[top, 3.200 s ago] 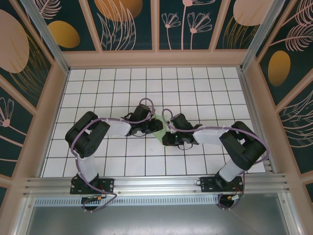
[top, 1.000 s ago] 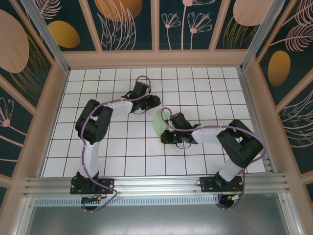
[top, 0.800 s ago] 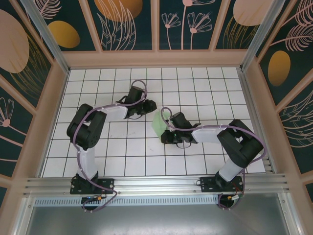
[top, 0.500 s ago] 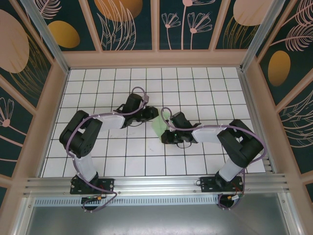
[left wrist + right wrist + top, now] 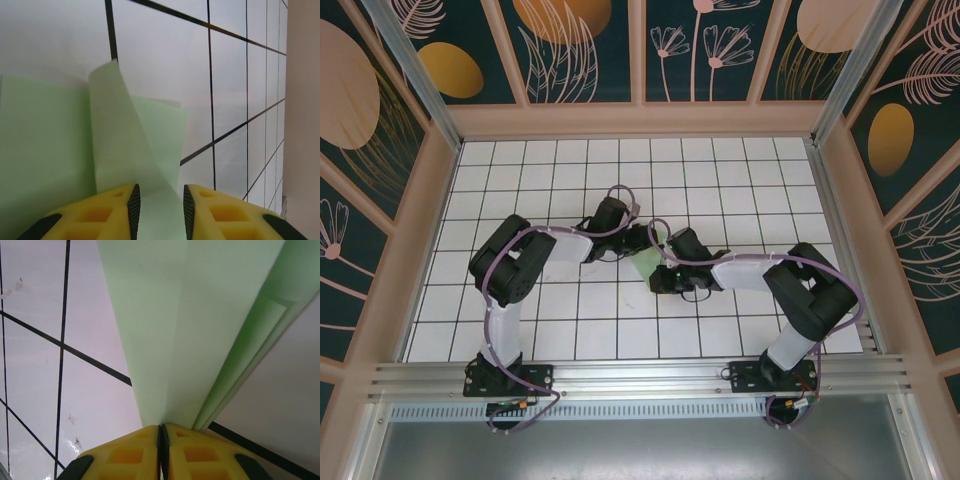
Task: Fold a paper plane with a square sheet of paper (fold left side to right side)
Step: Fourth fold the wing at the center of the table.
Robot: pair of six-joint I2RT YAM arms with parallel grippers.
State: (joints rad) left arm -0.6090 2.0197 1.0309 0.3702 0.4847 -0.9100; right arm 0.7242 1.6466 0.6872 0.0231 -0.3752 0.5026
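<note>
The square sheet of paper (image 5: 644, 264), pale green and folded into a narrow creased shape, lies at the table's middle between both grippers. My right gripper (image 5: 662, 268) holds it from the right. In the right wrist view the right gripper (image 5: 161, 428) is shut on the paper's (image 5: 170, 315) centre crease, and layered folds run up to the right. My left gripper (image 5: 637, 242) is at the paper's far edge. In the left wrist view a raised flap (image 5: 117, 140) passes through the gap of the left gripper (image 5: 160, 192), whose jaws stand apart. The rest of the sheet (image 5: 45, 145) lies flat to the left.
The white grid table (image 5: 740, 190) is walled by a pale frame (image 5: 640, 120) at the back and both sides. A metal rail (image 5: 640, 375) runs along the near edge by the arm bases. Open tiles lie all around the paper.
My left arm moved its gripper a short way to the paper's far edge, jaws narrowing slightly. The right gripper kept its hold and stayed put.
</note>
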